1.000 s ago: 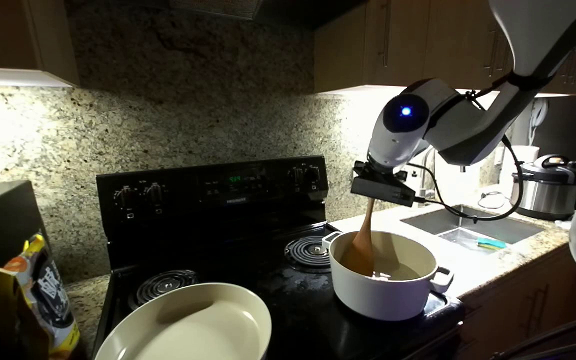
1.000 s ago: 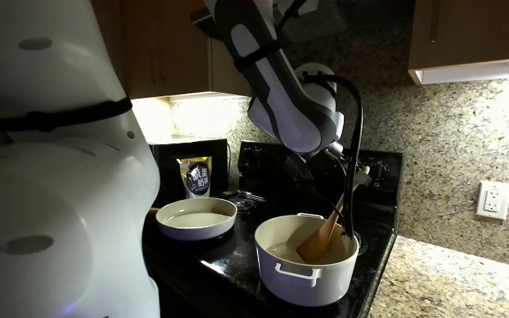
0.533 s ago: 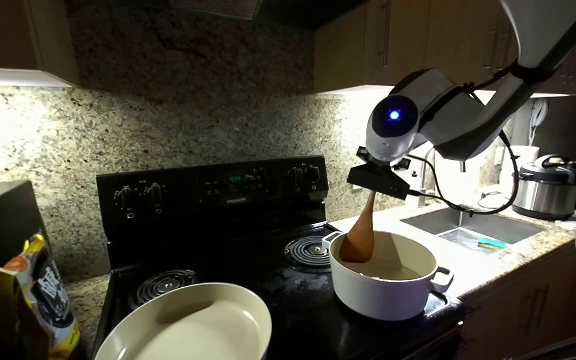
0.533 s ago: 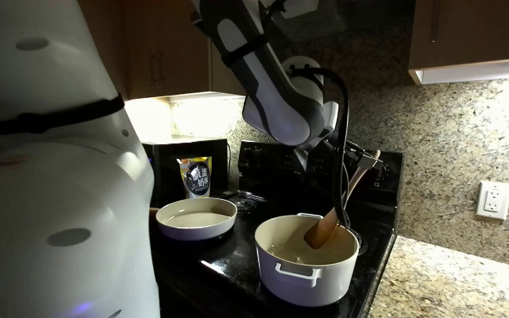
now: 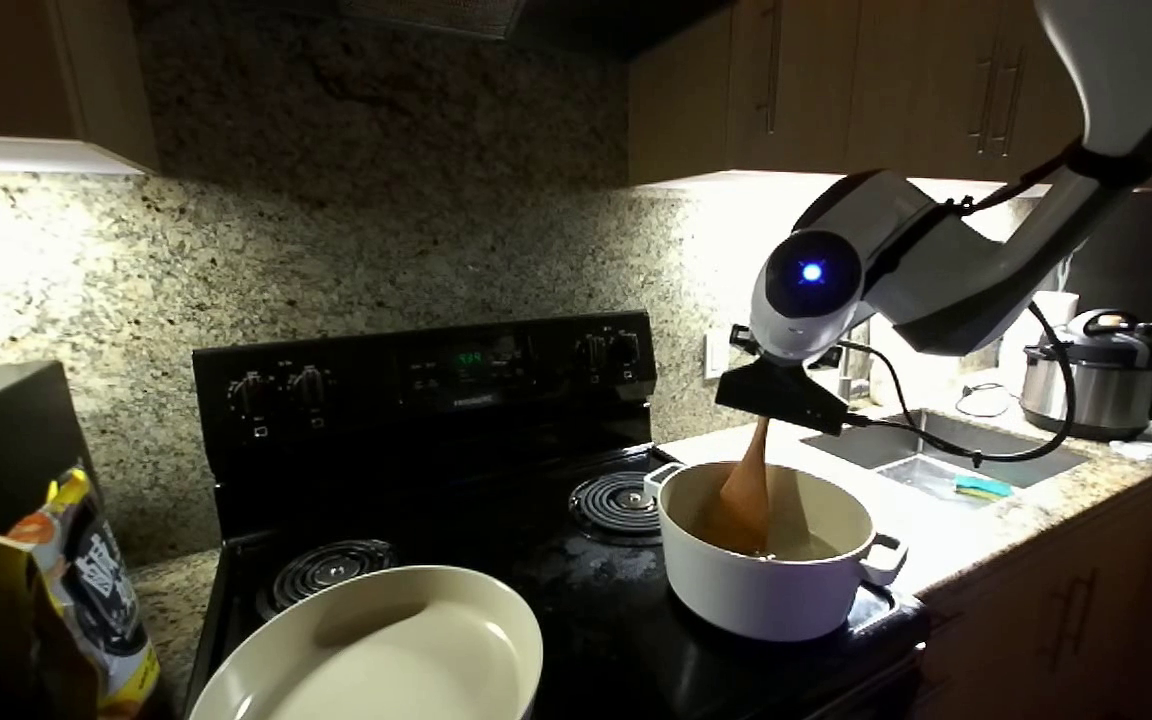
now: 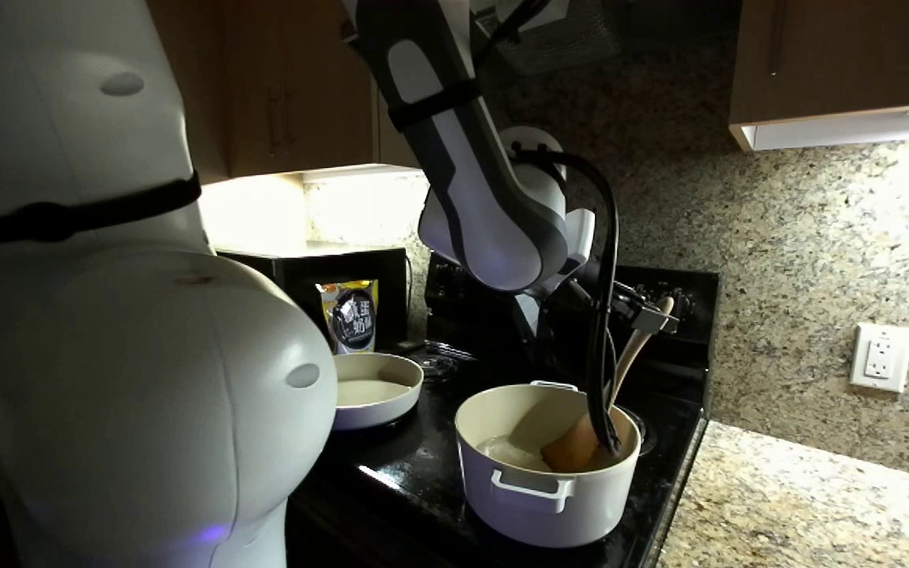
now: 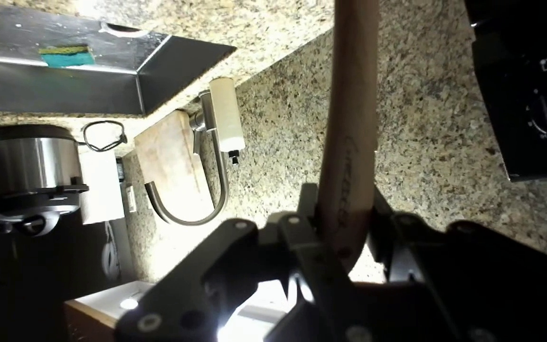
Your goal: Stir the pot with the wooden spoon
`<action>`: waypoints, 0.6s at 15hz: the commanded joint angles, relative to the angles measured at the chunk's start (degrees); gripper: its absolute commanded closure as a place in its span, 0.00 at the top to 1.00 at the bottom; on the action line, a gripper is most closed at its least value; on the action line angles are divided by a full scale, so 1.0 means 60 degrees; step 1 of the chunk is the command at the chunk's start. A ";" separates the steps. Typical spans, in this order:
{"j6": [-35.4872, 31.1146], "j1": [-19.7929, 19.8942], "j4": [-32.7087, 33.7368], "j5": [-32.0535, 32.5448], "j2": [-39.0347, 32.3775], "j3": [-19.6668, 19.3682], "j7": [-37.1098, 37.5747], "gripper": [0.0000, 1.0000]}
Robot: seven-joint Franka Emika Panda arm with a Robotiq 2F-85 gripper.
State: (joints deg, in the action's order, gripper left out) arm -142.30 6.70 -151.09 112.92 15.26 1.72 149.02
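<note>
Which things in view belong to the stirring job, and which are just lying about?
For the job:
pot, on the stove
spoon, its head inside the pot
gripper, holding the spoon

Just lying about:
dish, also on the stove
bag
sponge, in the sink
cooker, near the sink
</note>
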 commanded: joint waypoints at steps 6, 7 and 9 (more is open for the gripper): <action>-0.0578 -0.0699 -0.0148 0.0999 0.0093 -0.1490 -0.0123 0.07; -0.0669 -0.0765 -0.0136 0.1095 0.0065 -0.1535 -0.0130 0.07; -0.0819 -0.0885 -0.0183 0.1216 0.0034 -0.1550 -0.0199 0.07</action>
State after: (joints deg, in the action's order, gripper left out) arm -145.35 2.78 -151.62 118.00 15.24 -6.60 149.02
